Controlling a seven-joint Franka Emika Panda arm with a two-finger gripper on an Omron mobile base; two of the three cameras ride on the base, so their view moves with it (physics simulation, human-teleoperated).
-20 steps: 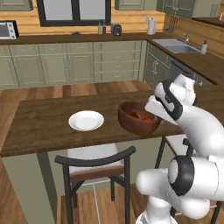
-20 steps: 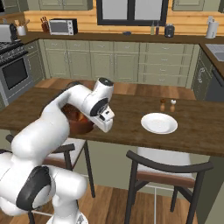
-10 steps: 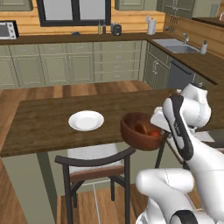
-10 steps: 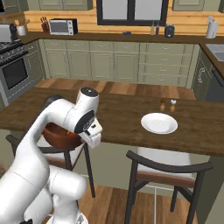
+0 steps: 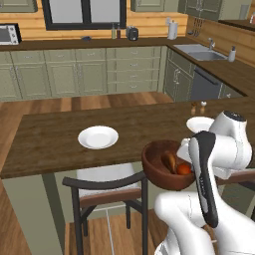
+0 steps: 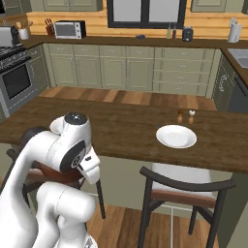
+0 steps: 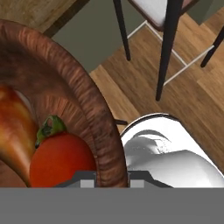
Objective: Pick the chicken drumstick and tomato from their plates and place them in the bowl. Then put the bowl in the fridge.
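My gripper (image 7: pixel 111 181) is shut on the rim of the dark-brown bowl (image 5: pixel 162 167), one fingertip inside the wall and one outside. The bowl hangs in the air just off the island's near edge, above a chair. Inside it lie the reddish-brown chicken drumstick (image 5: pixel 169 160) and the red tomato (image 5: pixel 184 169). The hand view is close on the bowl's thick wall (image 7: pixel 98 109), with the tomato (image 7: pixel 61 157) against it and the drumstick (image 7: pixel 13 127) at the left. Two bare white plates (image 5: pixel 98 137) (image 5: pixel 200 123) rest on the island. The fridge is out of view.
The wooden island counter (image 5: pixel 55 144) runs across in front, with salt and pepper shakers (image 5: pixel 197 105) near its far edge. Dark chairs (image 5: pixel 107 187) (image 6: pixel 186 191) stand under its near edge. Cabinets, a sink (image 5: pixel 201 51) and a stove (image 6: pixel 14 72) line the back walls.
The bowl came off the counter and was drawn back past the island's near edge, toward the robot's body. The rest of the picture has not shifted, so the base has not moved.
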